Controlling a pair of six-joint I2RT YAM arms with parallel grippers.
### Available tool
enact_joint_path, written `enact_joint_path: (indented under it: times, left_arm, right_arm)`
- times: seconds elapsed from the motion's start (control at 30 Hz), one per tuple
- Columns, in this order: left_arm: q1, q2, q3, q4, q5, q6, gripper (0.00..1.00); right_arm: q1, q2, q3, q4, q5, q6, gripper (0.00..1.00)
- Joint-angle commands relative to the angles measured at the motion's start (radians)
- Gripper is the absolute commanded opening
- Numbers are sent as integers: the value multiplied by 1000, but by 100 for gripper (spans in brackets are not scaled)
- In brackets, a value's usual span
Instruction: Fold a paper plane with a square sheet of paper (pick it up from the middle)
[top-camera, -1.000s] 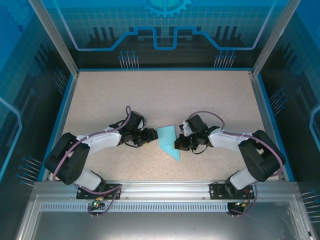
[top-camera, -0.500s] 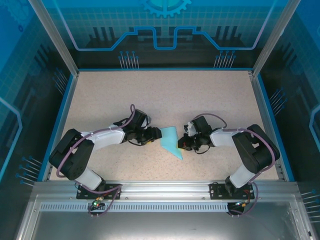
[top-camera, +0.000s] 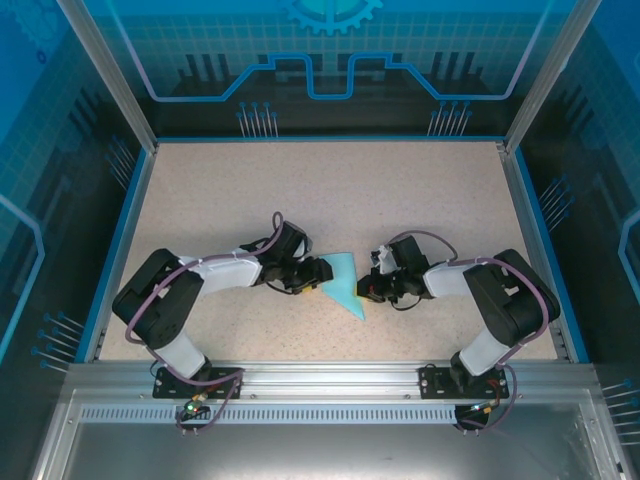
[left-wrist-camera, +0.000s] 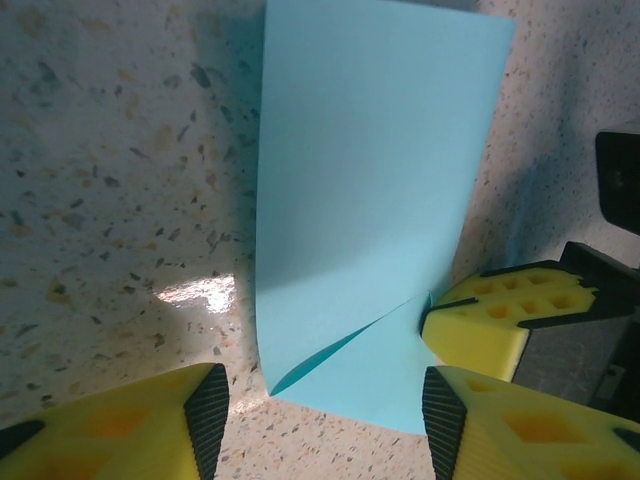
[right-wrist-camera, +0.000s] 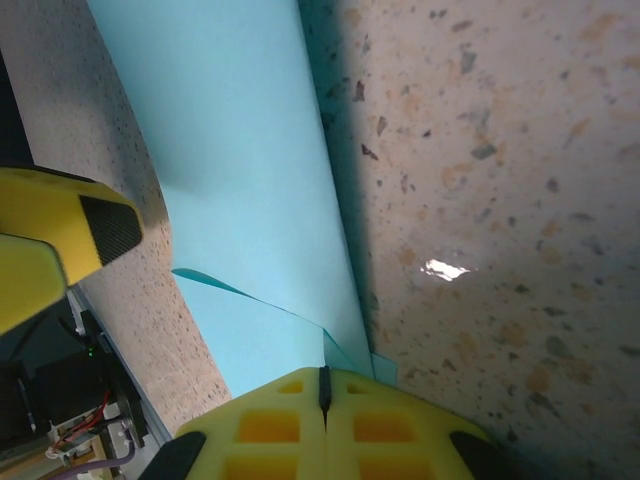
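Top external: folded sheet of paper (top-camera: 343, 283) flat on the table (top-camera: 250, 190), between left gripper (top-camera: 322, 277) and right gripper (top-camera: 366, 291), long axis running far to near, narrow tip toward the near right. Left wrist: fingers spread apart, straddling the sheet's near end, a flap lifted there. Right wrist: fingers pressed together, tips meeting the sheet's long edge; hard to tell whether pinching it.
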Motion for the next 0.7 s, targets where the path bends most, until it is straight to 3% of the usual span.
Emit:
enact_joint_path:
  times: [0.0,0.67]
  left_arm:
    - [-13,23,9,33,32,-71,57]
    - [-34,40,-32,145,51,-139,54]
  right_arm:
    - [-19,45,-36,3,37,25,0]
    - [-33,77,-64,61,34,53,0]
